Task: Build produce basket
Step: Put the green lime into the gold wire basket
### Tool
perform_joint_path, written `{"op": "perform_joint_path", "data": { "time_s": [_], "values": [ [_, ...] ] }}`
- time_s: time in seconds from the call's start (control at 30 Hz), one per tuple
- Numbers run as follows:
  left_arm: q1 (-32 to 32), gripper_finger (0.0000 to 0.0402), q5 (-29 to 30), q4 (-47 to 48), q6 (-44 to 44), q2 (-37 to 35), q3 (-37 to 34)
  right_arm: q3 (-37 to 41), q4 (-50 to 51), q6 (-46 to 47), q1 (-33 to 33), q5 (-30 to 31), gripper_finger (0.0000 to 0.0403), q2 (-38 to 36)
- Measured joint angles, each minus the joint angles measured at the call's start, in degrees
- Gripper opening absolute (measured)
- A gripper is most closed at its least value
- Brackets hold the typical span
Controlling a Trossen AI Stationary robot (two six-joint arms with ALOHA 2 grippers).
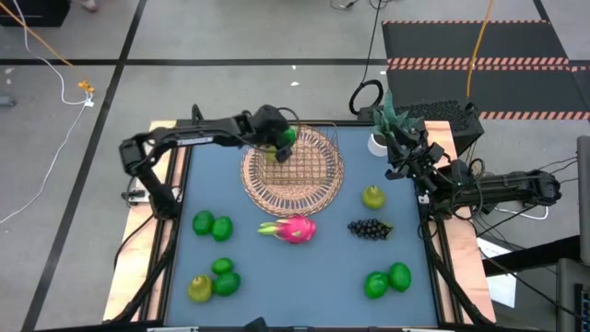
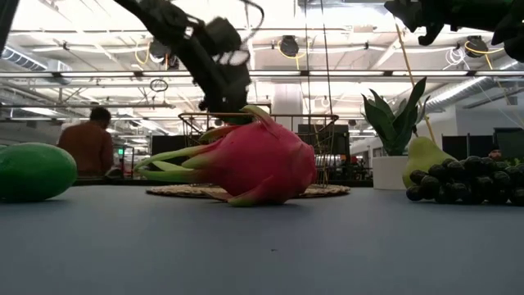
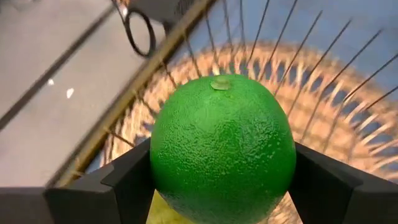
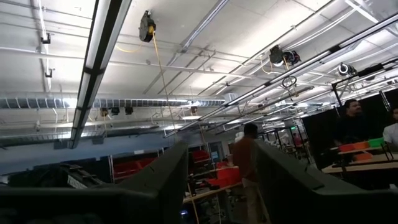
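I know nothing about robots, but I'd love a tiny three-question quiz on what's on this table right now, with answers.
1. True or false: the left gripper is empty.
2. Which item lies nearest the dragon fruit? A. grape bunch B. potted plant C. the green pair at the table's near right corner
3. Fill in: the left gripper hangs over the far left part of the ____.

Key
1. False: its fingers hold a round green fruit.
2. A.
3. basket. The right gripper waits raised at the right edge beside the plant.
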State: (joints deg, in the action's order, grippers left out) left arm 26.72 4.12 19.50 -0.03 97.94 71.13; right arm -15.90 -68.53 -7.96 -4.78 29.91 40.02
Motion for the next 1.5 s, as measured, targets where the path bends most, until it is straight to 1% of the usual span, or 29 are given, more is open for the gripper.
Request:
{"op": "perform_joint_path", "data": {
  "time_s": [0.13,0.47,0.67,0.93,1.03,1.17,1.27,1.33,1.43,1.5],
  "values": [
    [-0.41,0.0296,-0.2,1.17,1.11,2.92,0.0,0.0,0.0,-0.33,0.0,0.0,0.0171,0.01],
    [-2.96,0.03,-0.05,1.62,3.12,6.84,0.0,0.0,-0.13,-0.24,0.0,0.02,0.0171,0.0],
    [-4.54,0.0334,0.04,2.64,6.17,7.05,0.0,0.0,-0.16,-0.16,-0.01,0.03,0.0171,0.0],
    [-5.28,0.038,0.32,3.91,6.29,6.63,0.03,0.0,-0.2,1.52,0.0,0.04,0.0171,-0.01],
    [-5.51,0.0389,1.16,10.61,4.98,4.98,1.9,0.0,-0.22,1.94,0.0,0.03,0.0171,-0.01],
    [-6.43,0.039,1.86,21.82,1.32,1.4,8.34,0.0,-0.22,1.67,0.0,0.05,0.0171,-0.25],
    [-7.51,0.039,2.61,26.58,-2.9,-1.31,12.48,0.0,-0.24,1.95,0.0,0.02,0.0171,-0.27],
    [-8.48,0.039,2.96,27.82,-5.26,-3.51,13.97,0.0,-0.2,2.45,0.0,-0.01,0.0171,-0.26],
    [-10.42,0.039,3.02,28.33,-8.16,-6.74,14.38,0.0,0.09,2.98,0.0,-0.19,0.0171,-0.27],
    [-11.77,0.039,3.14,29.21,-12.12,-8.59,14.38,0.0,0.26,2.9,0.0,-1.24,0.0171,-0.27]
  ]
}}
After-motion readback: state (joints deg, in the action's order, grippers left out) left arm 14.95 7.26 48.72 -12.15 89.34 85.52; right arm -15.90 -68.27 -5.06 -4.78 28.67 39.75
